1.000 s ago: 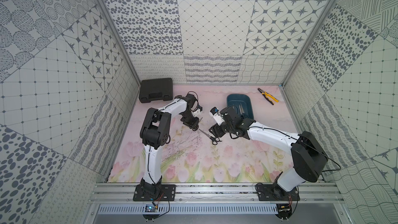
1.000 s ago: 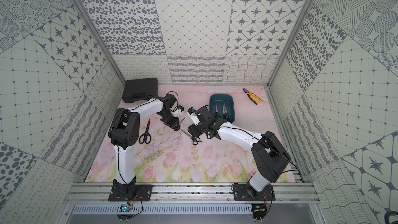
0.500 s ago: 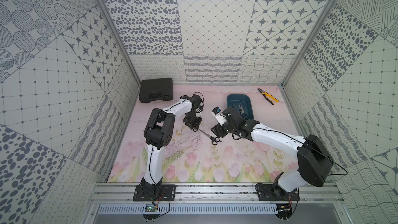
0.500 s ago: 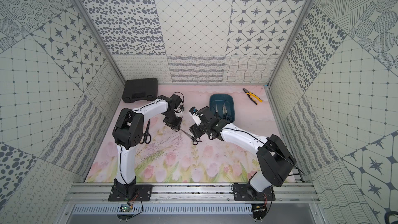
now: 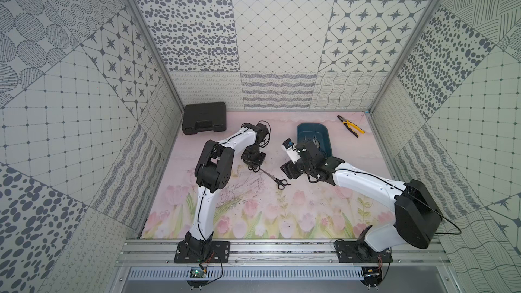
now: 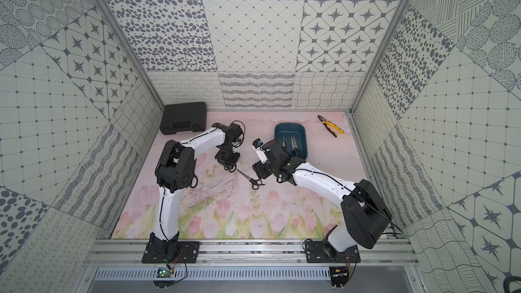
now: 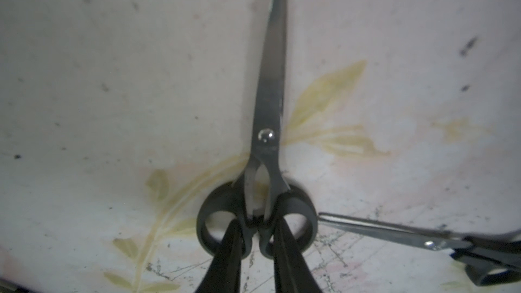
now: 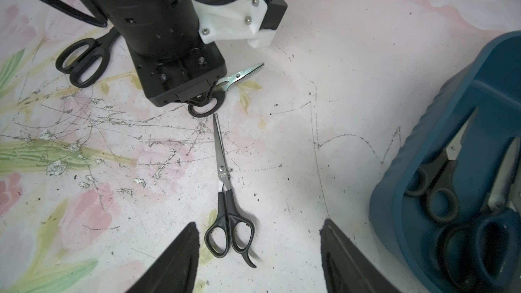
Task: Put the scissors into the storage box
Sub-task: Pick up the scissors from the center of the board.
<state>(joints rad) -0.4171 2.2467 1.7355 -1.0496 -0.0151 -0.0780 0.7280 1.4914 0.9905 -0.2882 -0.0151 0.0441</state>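
1. Mid-task on the flowered counter: roughly two-fifths done by the visible count, with two pairs in and three out.
2. Already inside the storage box: a black-handled pair and a dark blue-handled pair, lying side by side. Any further pair in there not discernible.
3. Pinched shut in the left claw: the small scissors. Fingers threaded through both handle loops and squeezing the shanks between them, blades closed and pointing away from the wrist. Resting on the counter or barely off it, impossible to say which.
4. Spread wide and empty: the right claw, poised above the handle end of the thin scissors and touching nothing. Blade tip of that pair near the small pair's handles but apart from them.
5. Flat on the counter on the far side of the left claw, well apart from the box: the large black-handled scissors, untouched.
6. Left to do, on this reading: carry the gripped pair across and drop it in the box, then collect the thin pair, then the large one. Three trips, none of them begun as far as the views show.
7. Out of play along the back edge: the black case and the yellow-handled pliers.
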